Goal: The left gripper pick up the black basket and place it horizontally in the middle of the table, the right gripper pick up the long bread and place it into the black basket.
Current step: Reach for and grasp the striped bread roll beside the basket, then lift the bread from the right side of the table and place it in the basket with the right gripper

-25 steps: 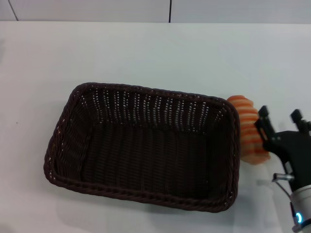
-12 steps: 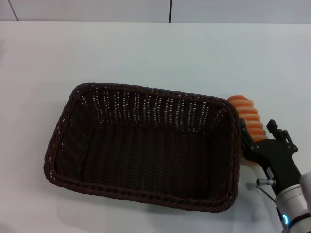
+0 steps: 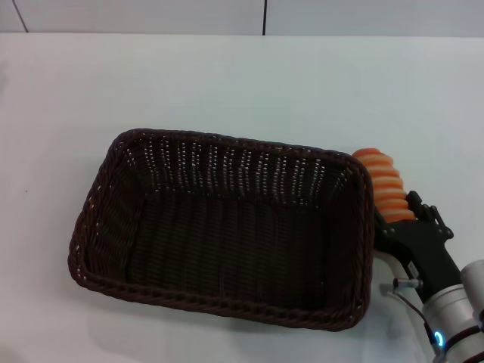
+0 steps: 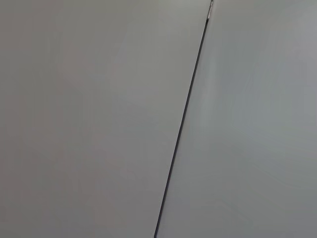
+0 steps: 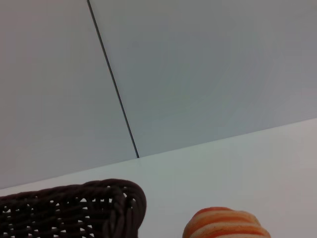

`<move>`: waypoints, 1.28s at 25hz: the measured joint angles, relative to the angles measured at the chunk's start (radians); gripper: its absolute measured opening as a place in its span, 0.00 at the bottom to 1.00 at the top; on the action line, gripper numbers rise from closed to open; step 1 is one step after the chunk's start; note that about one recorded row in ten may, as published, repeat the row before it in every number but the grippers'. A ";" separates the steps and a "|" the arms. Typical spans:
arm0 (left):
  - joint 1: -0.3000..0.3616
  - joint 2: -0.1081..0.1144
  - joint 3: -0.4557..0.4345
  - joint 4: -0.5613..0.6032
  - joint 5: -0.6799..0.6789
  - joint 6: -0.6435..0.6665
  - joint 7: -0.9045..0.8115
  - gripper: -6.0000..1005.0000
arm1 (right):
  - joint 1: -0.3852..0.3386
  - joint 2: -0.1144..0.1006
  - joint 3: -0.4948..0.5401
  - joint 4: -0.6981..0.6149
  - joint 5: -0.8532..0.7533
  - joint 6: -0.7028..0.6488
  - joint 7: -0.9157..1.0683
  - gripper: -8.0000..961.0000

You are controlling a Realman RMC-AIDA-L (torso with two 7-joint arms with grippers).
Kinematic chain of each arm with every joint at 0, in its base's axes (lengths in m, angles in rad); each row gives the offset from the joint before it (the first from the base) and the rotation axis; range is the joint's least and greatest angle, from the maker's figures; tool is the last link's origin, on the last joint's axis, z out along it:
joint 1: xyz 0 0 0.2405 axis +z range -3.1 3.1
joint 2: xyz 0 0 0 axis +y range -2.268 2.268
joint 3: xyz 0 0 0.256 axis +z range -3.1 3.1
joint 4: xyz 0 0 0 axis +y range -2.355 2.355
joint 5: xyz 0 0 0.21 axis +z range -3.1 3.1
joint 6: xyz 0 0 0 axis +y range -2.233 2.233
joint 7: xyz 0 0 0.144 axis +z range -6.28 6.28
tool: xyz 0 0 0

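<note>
Head view: right gripper (image 3: 409, 219) grasps ridged tan-orange long bread (image 3: 382, 185) just beside black basket (image 3: 219, 227) on table (image 3: 227, 83).

My right gripper (image 3: 412, 219), at the lower right of the head view, is matte black, with two angular fingers carrying small bolts. Behind it sits my silver cylindrical wrist, ringed by a dark band, with a small blue light glowing near the frame's bottom edge. A thin cable loops beside it.

One black basket (image 3: 227, 242), one long bread (image 3: 383, 184)
</note>
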 joint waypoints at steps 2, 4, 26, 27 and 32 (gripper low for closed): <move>0.000 0.000 -0.001 0.000 -0.006 -0.004 0.000 0.56 | 0.000 0.000 0.001 0.000 0.000 0.000 0.000 0.80; 0.003 0.000 -0.002 0.000 -0.020 -0.011 -0.001 0.56 | 0.000 -0.001 0.002 0.000 0.000 0.000 0.000 0.79; 0.009 -0.001 -0.016 -0.003 -0.046 -0.047 -0.001 0.56 | -0.027 -0.004 0.001 0.008 -0.002 -0.125 0.013 0.47; 0.009 -0.001 -0.016 -0.003 -0.046 -0.047 -0.001 0.56 | -0.036 -0.005 0.000 0.009 -0.004 -0.162 0.013 0.46; 0.009 -0.001 -0.016 -0.003 -0.046 -0.050 -0.001 0.56 | -0.064 -0.019 -0.020 0.023 -0.011 -0.345 0.013 0.42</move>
